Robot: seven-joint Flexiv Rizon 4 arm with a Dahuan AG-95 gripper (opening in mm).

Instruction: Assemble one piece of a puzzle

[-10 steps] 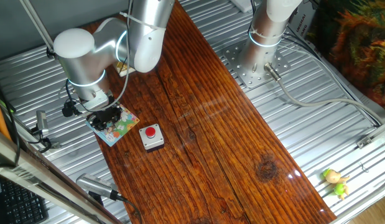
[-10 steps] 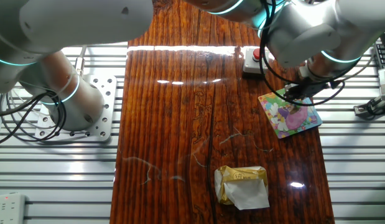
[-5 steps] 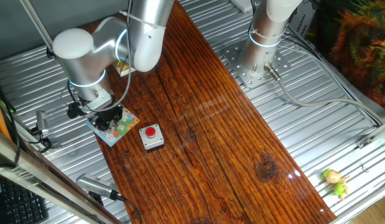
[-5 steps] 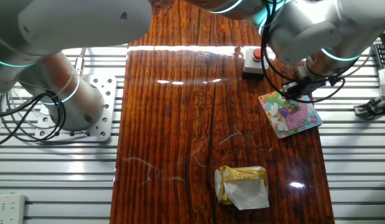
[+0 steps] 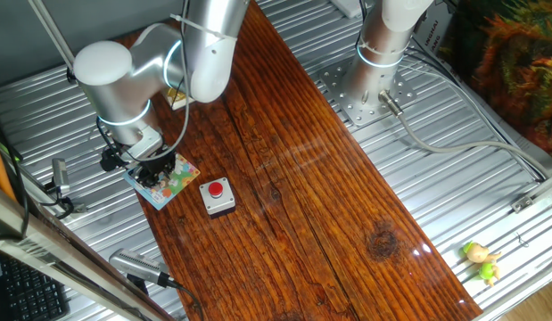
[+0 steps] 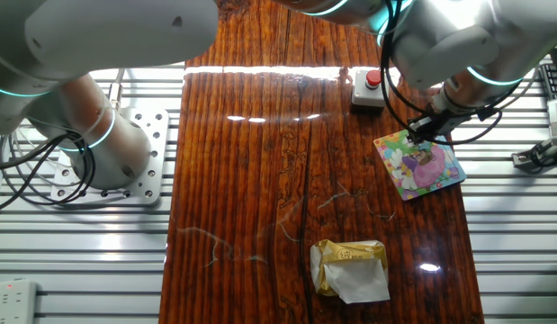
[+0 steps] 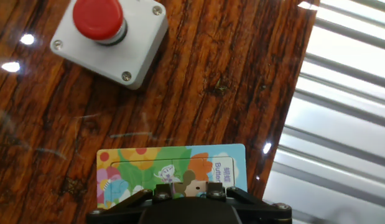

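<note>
I am holding my gripper [image 5: 152,166] over the puzzle [image 5: 166,181], which is lying flat on the wooden table [image 5: 311,196] near its edge, beside the ribbed metal surface [image 5: 44,116]. From one fixed view the black fingers are sitting above the board's far corner; from the other fixed view the gripper [image 6: 420,133] is hanging over the upper edge of the puzzle [image 6: 420,166].

In the hand view the gripper [image 7: 189,198] housing is filling the bottom edge, and the puzzle [image 7: 148,168] is lying directly under it, light-blue border and orange, green and pink cartoon picture showing. I cannot tell whether the fingers are spread or pressed together: the fingertips are hidden by the housing in this view and too small in both fixed views. I cannot make out the piece as a separate item in any view; whether it is between the fingers or in the board is not visible.

The grey box with the red button [image 7: 109,35] is sitting on the wood just beyond the puzzle, apart from it. In the other fixed view the same box [image 6: 369,88] is standing near the board's upper left, and a crumpled gold and white wrapper [image 6: 350,268] is lying well apart, toward the near end of the table.
</note>
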